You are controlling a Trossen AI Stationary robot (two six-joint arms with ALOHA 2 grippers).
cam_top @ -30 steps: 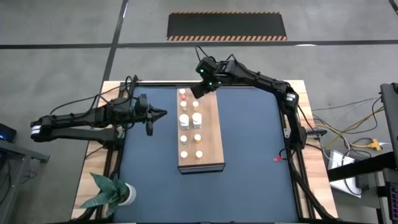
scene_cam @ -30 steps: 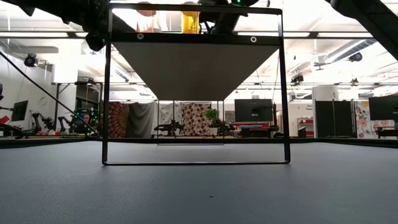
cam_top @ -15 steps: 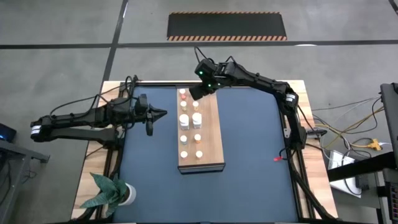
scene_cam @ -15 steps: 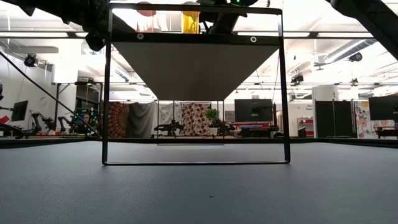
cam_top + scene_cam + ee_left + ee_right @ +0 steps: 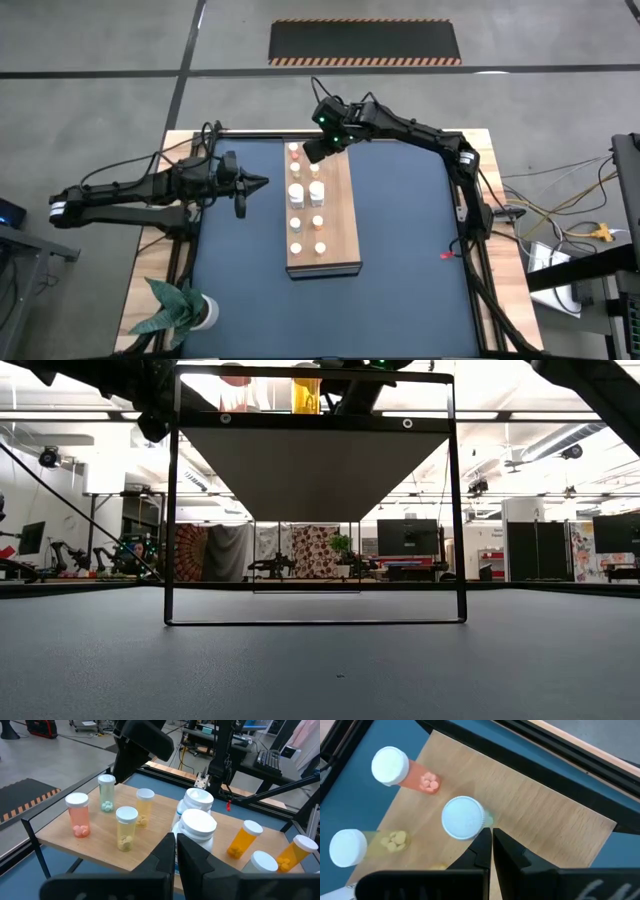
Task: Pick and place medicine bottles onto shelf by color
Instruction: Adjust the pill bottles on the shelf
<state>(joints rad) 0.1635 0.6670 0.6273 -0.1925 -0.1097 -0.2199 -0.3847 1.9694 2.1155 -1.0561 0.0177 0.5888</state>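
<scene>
The wooden shelf (image 5: 340, 215) stands raised on a thin black frame (image 5: 172, 510) in the middle of the dark mat. Several white-capped medicine bottles stand upright on it in two rows. At its far end are a pink one (image 5: 422, 781), a green one (image 5: 463, 818) and a yellow one (image 5: 390, 840). Two larger white bottles (image 5: 198, 827) stand mid-shelf, and orange ones (image 5: 243, 837) stand nearer. My right gripper (image 5: 491, 845) is shut above the shelf's far end, right beside the green bottle's cap. My left gripper (image 5: 176, 852) is shut and empty, level, left of the shelf. My right gripper's shut fingers (image 5: 481, 840) point down beside the green bottle's white cap (image 5: 470, 822). I cannot tell whether they touch it. The bottle stands upright on the shelf.
A white pot with a green plant (image 5: 185, 312) stands at the near left corner. A small red thing (image 5: 446, 254) lies at the mat's right edge. Open mat lies on both sides of the shelf and in front of it.
My right gripper has shifted slightly toward the table's left and near side over the shelf's far end. The bottles stand as before.
</scene>
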